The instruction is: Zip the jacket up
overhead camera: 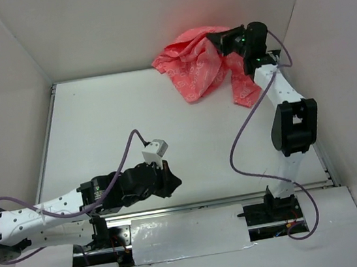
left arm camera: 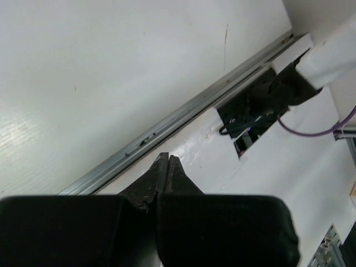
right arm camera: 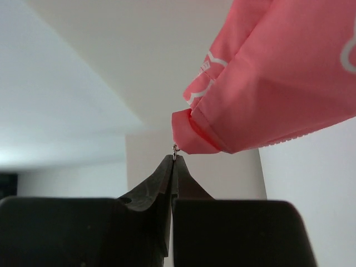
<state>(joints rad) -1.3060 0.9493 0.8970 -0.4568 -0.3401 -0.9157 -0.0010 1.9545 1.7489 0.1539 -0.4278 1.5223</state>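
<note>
Right gripper (right arm camera: 173,160): fingers pressed together, their tips pinching a small metal ring (right arm camera: 175,149) fixed to a folded corner of the jacket (right arm camera: 272,83). Jacket: coral-pink fabric with white outline print. In the wrist view it spreads up and to the right from the fingertips. In the overhead view it is bunched directly at these fingers, with crumpled folds trailing from them beside the right arm, against the far wall (overhead camera: 150,18). Whether the zip is open or done up cannot be told. Left gripper (left arm camera: 167,161): fingers pressed together, nothing between them, well apart from the jacket. Just past their tips runs a metal rail (left arm camera: 183,114), with the white table (left arm camera: 111,55) beyond it. A purple cable (left arm camera: 311,132) lies to the right of these fingers.
</note>
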